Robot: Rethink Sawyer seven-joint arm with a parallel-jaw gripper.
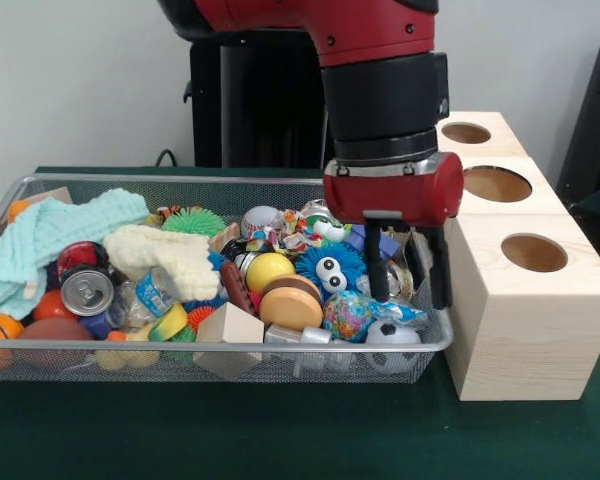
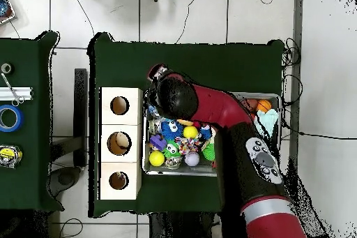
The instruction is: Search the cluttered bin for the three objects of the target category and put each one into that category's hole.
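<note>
The wire mesh bin (image 1: 230, 347) is crammed with toys, balls and cloths. It also shows in the overhead view (image 2: 178, 173), partly under my arm. My gripper (image 1: 408, 290) hangs open and empty over the bin's right end, beside the pine cubes. Its fingertips (image 1: 377, 290) are a little above the top toys, near a blue fuzzy toy with eyes (image 1: 332, 266) and a multicoloured ball (image 1: 350, 315). A small hole (image 1: 466, 132) is in the far cube; it also shows in the overhead view (image 2: 118, 180). In the overhead view my arm (image 2: 209, 109) hides the gripper.
A wider hole is in the middle cube, and another small one in the nearest. The bin holds a yellow ball (image 1: 268, 270), a drink can (image 1: 86, 291), a wooden block (image 1: 228, 330), a soccer ball (image 1: 391, 335), a mint cloth (image 1: 50, 235) and a cream cloth (image 1: 170, 258).
</note>
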